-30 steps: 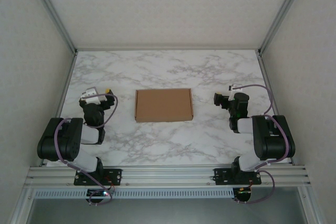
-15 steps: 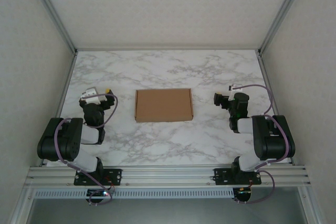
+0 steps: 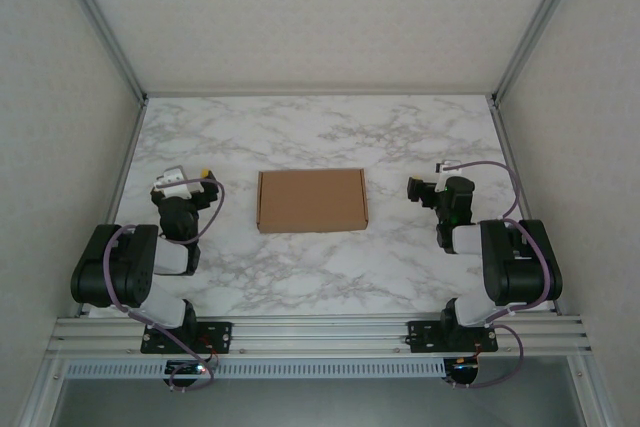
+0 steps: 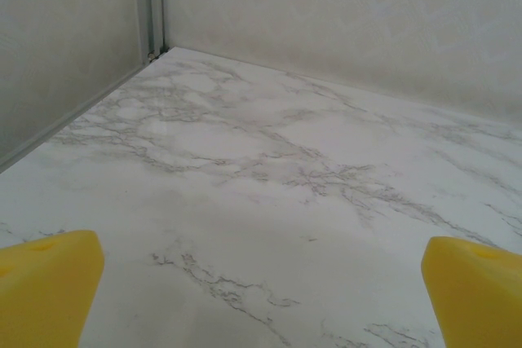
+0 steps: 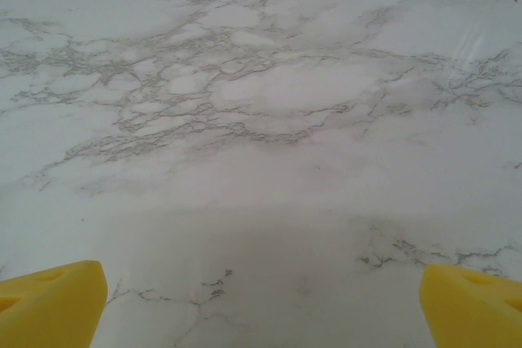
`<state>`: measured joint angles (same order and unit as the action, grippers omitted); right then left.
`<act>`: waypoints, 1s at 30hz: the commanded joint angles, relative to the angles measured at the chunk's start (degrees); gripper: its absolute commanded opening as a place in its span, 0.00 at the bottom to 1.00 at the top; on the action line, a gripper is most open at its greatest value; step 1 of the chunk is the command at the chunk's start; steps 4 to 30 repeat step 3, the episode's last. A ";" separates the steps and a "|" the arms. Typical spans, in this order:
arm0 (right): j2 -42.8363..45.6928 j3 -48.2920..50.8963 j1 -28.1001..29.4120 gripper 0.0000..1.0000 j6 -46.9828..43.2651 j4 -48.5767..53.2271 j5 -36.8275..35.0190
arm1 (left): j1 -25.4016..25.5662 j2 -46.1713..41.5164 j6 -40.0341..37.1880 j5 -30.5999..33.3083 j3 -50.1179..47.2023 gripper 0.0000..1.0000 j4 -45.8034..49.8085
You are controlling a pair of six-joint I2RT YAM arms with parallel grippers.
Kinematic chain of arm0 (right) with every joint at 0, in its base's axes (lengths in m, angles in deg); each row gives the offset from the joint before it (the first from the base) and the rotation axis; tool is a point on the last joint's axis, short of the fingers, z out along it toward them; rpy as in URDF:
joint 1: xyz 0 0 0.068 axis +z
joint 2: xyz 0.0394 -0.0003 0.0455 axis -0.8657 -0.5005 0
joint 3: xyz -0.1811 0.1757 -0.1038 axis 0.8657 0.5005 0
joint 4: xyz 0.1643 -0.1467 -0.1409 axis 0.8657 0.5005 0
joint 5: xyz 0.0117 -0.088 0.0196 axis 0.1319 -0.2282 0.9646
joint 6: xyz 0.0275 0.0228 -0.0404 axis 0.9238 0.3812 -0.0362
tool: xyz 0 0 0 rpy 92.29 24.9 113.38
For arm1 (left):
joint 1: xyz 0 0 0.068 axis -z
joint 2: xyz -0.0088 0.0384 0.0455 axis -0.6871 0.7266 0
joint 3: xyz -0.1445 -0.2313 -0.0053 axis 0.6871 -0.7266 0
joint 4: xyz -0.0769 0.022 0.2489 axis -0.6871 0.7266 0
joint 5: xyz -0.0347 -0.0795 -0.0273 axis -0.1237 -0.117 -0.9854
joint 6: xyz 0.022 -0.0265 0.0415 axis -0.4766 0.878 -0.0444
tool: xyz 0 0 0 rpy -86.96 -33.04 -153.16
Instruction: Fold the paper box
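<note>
The paper box (image 3: 311, 200) is a compact, flat rectangle of plain brown cardboard lying closed in the middle of the marble table (image 3: 320, 137). My left gripper (image 3: 185, 184) is held above the table to the box's left, a clear gap away; in the left wrist view the left gripper (image 4: 261, 303) is open, its yellow fingertips (image 4: 49, 283) wide apart over bare marble. To the right of the box, also apart from it, sits my right gripper (image 3: 424, 190). The right wrist view has the right gripper (image 5: 261, 307) open too, nothing between its yellow fingertips (image 5: 469, 303).
White walls with metal corner posts (image 3: 105, 27) enclose the table on three sides. The left wrist view looks toward the table's far corner (image 4: 155, 50). The arm bases (image 3: 185, 332) stand on the rail at the near edge.
</note>
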<state>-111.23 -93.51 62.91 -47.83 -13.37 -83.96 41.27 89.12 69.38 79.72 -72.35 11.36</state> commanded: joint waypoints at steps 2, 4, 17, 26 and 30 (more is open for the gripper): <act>-0.21 -0.25 0.31 0.99 -1.05 -0.87 -0.61 | -0.33 0.08 0.19 -1.41 0.76 1.00 -0.93; -0.17 -0.28 0.29 0.99 -1.05 -0.87 -0.62 | -0.33 0.02 0.20 -1.41 0.71 1.00 -0.90; -0.17 -0.28 0.29 0.99 -1.05 -0.87 -0.62 | -0.33 0.02 0.20 -1.41 0.71 1.00 -0.90; -0.17 -0.28 0.29 0.99 -1.05 -0.87 -0.62 | -0.33 0.02 0.20 -1.41 0.71 1.00 -0.90; -0.17 -0.28 0.29 0.99 -1.05 -0.87 -0.62 | -0.33 0.02 0.20 -1.41 0.71 1.00 -0.90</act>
